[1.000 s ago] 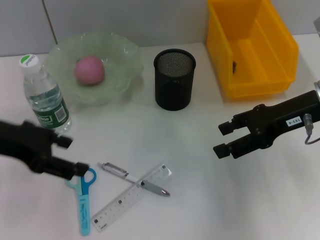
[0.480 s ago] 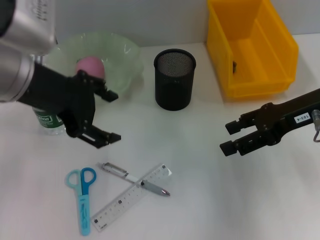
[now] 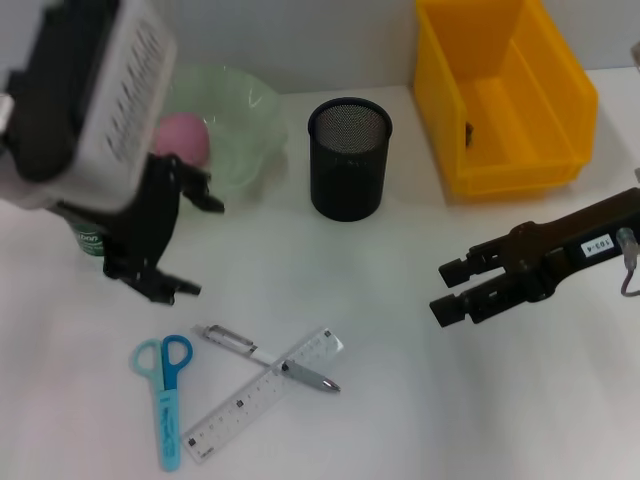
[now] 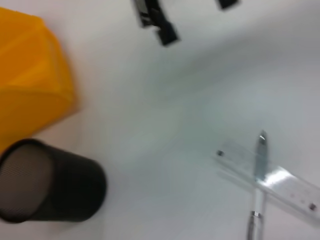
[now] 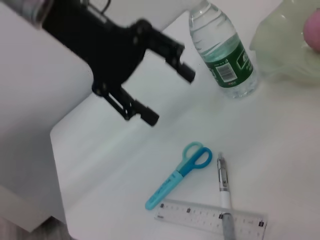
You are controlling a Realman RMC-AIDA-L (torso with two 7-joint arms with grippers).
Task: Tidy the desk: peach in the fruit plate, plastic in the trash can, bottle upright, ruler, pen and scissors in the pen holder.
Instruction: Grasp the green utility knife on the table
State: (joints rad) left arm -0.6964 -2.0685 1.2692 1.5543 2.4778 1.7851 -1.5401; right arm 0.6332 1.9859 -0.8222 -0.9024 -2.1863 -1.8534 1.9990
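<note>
Hovering left claw (image 3: 190, 245), fingers apart

A white table (image 3: 400, 400) fills the scene. Behind it runs a pale grey wall (image 3: 330, 40). The wall meets the table's far edge.

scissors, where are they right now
In the head view, the blue plastic-handled scissors lie on the white desk's front left, just left of the clear plastic ruler, below the left hand.
</note>
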